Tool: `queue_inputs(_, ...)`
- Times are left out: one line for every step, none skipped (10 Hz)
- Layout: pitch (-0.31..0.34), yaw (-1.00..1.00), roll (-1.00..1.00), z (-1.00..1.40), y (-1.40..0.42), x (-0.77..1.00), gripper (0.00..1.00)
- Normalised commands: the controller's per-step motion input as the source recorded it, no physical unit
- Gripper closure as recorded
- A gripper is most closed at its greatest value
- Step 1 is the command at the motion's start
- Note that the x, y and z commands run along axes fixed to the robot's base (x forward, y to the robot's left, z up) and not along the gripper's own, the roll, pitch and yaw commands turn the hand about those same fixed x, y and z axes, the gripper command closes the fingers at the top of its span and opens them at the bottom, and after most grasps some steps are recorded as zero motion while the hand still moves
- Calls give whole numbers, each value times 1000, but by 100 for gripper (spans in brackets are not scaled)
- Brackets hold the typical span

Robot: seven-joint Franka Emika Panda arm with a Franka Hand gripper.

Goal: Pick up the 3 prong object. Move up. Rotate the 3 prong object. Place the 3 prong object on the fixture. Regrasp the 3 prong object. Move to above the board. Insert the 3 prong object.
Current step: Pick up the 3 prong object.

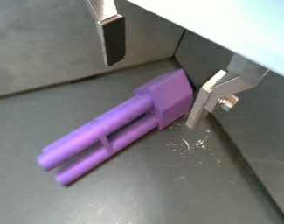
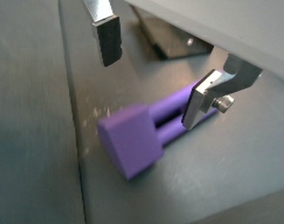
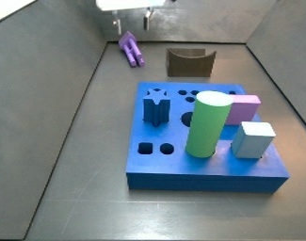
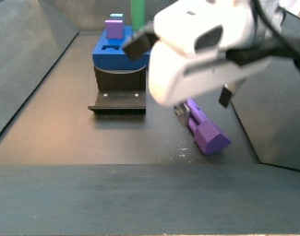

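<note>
On the grey floor, the board (image 3: 205, 151) sits toward the near right, carrying a green cylinder (image 3: 207, 124), a dark star peg (image 3: 156, 106), a pink cube (image 3: 247, 107) and a pale block (image 3: 253, 139). Behind it, near the far wall, stands the fixture (image 3: 189, 62), empty. The 3 prong object (image 3: 131, 49) lies flat in the far left corner, beside the wall, prongs along the floor. The end effector (image 1: 155, 66) hovers over its blocky end, plates spread wide and holding nothing; in a wrist view one finger (image 2: 107, 39) stands clear on one side and the other sits just beside the piece. The pick looks not yet made. To do it well, it should likely centre the plates across the block end, descend until the pads flank its flat sides, and close squarely, minding the nearby wall.
</note>
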Motion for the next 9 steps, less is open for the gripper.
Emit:
queue_inputs(-133,-346,-200,-643,91,-326,0)
queue_inputs(-101,-383,-191,-591,49,-363,0)
queue_inputs(-81,-463,-187,-669,120,-346,0)
queue_inputs(-64,-437,-190,-694,197,-320,0)
queue_inputs(-47,-331,-144,-757,246,-257,0)
queue_inputs(0,0,-74,0,0,0,0)
queue_inputs(-17,0,-3,0,9,0,0)
queue_inputs(0,0,0,0,0,0,0)
queue_inputs(0,0,0,0,0,0,100)
